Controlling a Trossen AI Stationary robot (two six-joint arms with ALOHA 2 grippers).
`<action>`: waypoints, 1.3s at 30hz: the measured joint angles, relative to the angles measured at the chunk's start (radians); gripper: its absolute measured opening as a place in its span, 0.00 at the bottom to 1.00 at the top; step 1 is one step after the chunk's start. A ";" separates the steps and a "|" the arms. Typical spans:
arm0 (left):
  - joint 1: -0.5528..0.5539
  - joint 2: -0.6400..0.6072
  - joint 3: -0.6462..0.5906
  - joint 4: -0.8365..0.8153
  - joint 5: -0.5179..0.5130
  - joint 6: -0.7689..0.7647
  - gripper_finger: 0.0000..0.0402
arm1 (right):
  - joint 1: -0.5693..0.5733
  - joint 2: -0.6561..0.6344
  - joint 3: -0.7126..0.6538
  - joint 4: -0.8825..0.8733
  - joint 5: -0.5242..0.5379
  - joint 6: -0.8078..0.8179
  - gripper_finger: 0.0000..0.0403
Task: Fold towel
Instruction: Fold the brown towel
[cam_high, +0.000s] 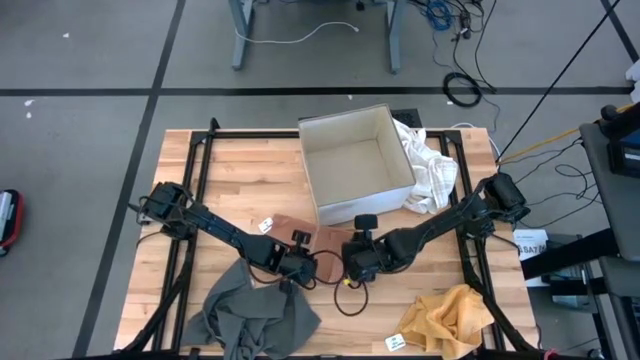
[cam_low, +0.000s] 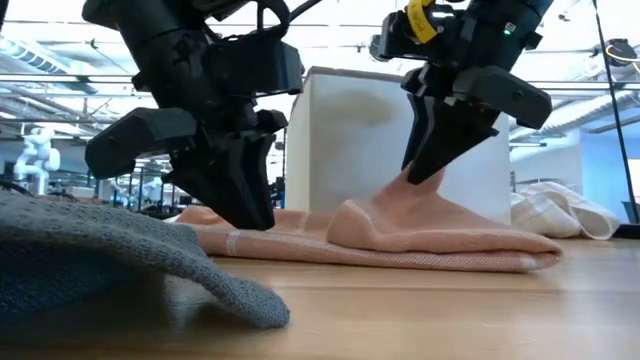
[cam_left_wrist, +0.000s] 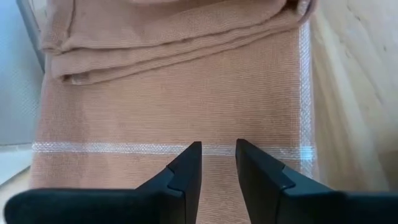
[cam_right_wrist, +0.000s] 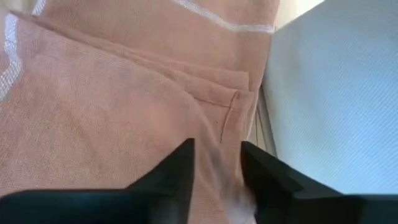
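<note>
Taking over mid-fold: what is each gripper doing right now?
Left gripper: slightly open, empty, just above the pink towel.
Right gripper: opening at a raised fold of the pink towel.

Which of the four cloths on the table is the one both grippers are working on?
The pink towel in front of the white box, under the left gripper and right gripper. The grey, yellow and white cloths lie untouched.

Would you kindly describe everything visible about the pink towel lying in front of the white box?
The salmon-pink woven cloth towel with thin white stripes lies partly folded in layers on the wooden table, just in front of the white open box. The right end effector is opening at a hump of its top layer; the left end effector, fingers slightly apart, is down at its striped edge. A grey towel lies nearby.
</note>
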 joint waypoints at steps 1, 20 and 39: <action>-0.001 0.000 0.000 0.001 0.000 0.001 0.26 | 0.001 0.000 0.000 -0.002 0.001 -0.004 0.35; 0.002 0.000 0.000 0.012 0.015 0.002 0.26 | 0.122 -0.002 0.044 -0.217 0.177 0.109 0.38; -0.004 0.000 0.000 0.055 0.067 0.001 0.26 | 0.054 -0.003 -0.097 0.175 0.079 0.041 0.35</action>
